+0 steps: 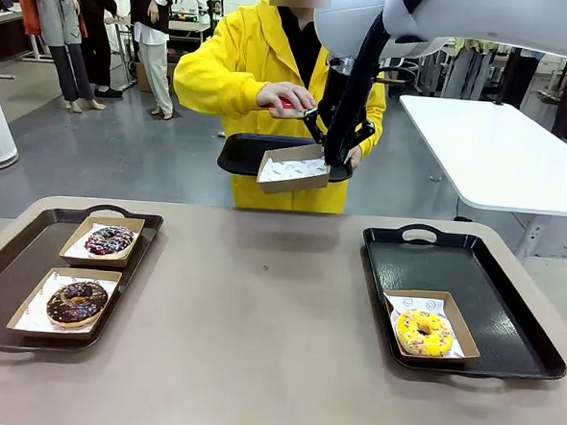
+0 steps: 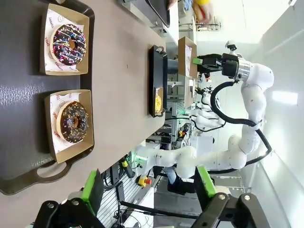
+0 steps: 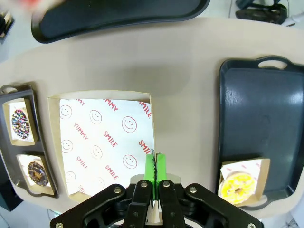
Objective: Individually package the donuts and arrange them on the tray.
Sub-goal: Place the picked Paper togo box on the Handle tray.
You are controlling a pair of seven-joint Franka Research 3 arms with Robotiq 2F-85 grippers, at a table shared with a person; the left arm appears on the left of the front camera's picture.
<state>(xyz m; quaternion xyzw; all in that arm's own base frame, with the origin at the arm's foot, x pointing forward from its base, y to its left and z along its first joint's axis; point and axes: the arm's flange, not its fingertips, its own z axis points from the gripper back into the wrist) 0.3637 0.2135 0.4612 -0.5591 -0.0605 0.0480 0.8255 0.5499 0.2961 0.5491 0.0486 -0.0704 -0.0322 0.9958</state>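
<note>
Right gripper [image 3: 155, 166] clamped on the rim of an empty paper-lined box [image 3: 102, 140], held aloft toward the person's hand [image 1: 286, 98] with the red donut [image 1: 287, 104]: soft, likely sticky, best supported underneath.

The person's hand [image 1: 284, 98] covers most of a red thing [image 1: 287, 104], so what it is cannot be told; in the right wrist view it is a red blur at the top edge. The right arm [image 1: 359, 82] hides part of the person's black tray [image 1: 244, 152]. The left tray [image 1: 10, 273] is cut off by the front view's left edge.
</note>
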